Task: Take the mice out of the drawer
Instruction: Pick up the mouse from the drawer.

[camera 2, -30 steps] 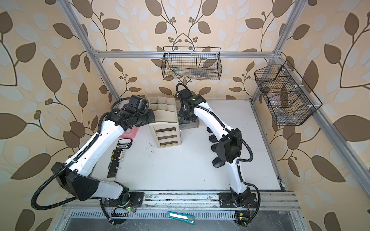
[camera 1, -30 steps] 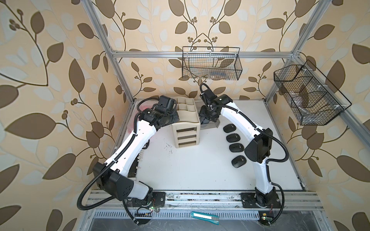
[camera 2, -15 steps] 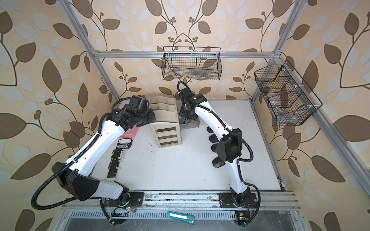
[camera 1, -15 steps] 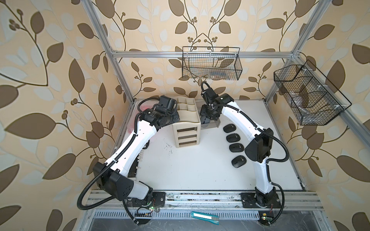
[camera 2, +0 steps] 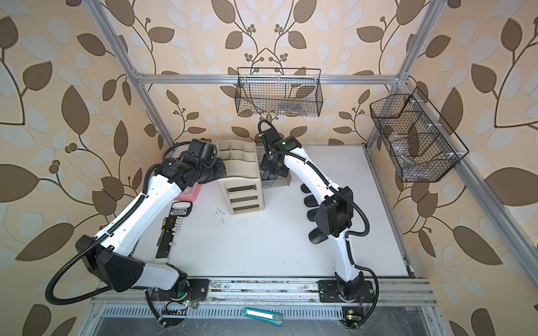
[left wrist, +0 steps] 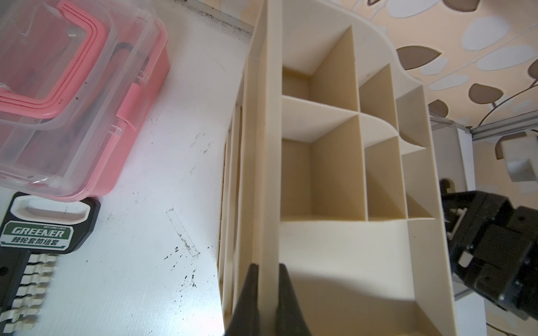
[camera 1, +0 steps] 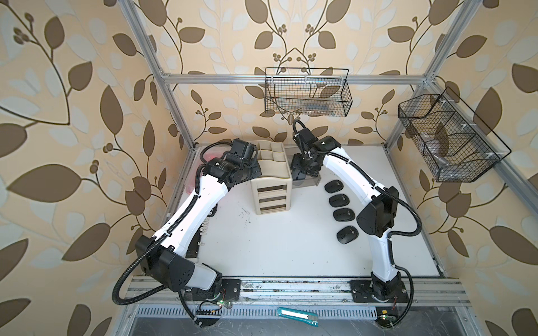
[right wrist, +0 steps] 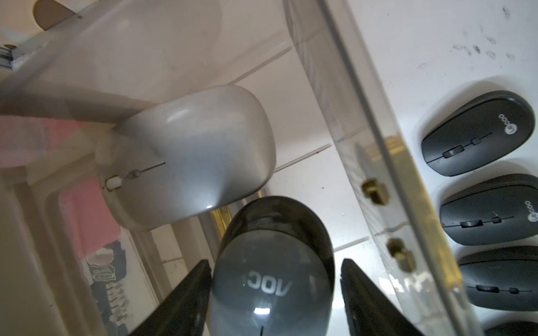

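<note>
**Fingers (right wrist: pixel 186 293) either side of the dark grey mouse (right wrist: pixel 270 279), grip not yet made**

The right gripper (right wrist: pixel 275 261) is down inside the clear drawer (right wrist: pixel 364 116) with its jaws apart, one finger on each flank of the dark grey mouse. Narrow gaps show on both sides, so it holds nothing yet. The mouse's long axis runs straight out along the gripper's line of reach, so the fingers bracket its narrow width. By my reading, closing on it needs no turn of the wrist.

Just past its far end lies the silver mouse (right wrist: pixel 192 157), with its long axis roughly across the grey one's and one end against the drawer's far side. These two are what is left in the drawer.

Four black mice (camera 1: pixel 339 200) lie in a row on the table (camera 1: pixel 291 256), outside the drawer's clear wall, under the right forearm.

In both top views the right arm rises from its base to a high elbow, then slopes toward the back and pitches its wrist down into the drawer beside the organiser (camera 1: pixel 272 174). It is plainly the nearer arm. The left gripper (left wrist: pixel 267 266) is clamped on the organiser's thin side wall, apparently to steady it.
</note>
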Controlling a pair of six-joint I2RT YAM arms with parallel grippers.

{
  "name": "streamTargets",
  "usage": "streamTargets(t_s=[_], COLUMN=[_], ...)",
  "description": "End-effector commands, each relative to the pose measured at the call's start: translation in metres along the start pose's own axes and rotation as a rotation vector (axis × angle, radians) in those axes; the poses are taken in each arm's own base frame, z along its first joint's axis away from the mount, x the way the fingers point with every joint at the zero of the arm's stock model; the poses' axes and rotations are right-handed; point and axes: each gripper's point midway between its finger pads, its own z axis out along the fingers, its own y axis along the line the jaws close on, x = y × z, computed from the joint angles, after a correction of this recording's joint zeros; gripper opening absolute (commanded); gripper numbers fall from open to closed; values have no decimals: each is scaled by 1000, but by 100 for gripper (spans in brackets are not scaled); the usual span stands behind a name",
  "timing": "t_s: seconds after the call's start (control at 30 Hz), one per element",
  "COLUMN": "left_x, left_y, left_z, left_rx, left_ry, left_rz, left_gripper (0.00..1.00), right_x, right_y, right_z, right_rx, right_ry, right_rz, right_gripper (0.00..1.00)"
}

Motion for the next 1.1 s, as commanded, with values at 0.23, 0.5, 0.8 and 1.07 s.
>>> streamTargets(t_s=[0.23,0.5,0.8,1.07], left_x=[-29,-29,-29,-28], left_y=[-30,-26,-19,-19], left_z=[-23,-22,-21,-21], left_rx=[150,131,89,93], left_ry=[-122,-126,-132,-128], left_rz=[-62,-60,-53,-50], left_gripper=[0,0,0,0], right_x=[14,-9,-26,-7], right_y=[0,1,-1,9], right_z=[18,-7,-30,-22], right_rx=[43,11,-2,-14], right_ry=[48,-51,-138,-61], right_rz=[-9,11,22,-77], right_gripper=[60,56,56,64])
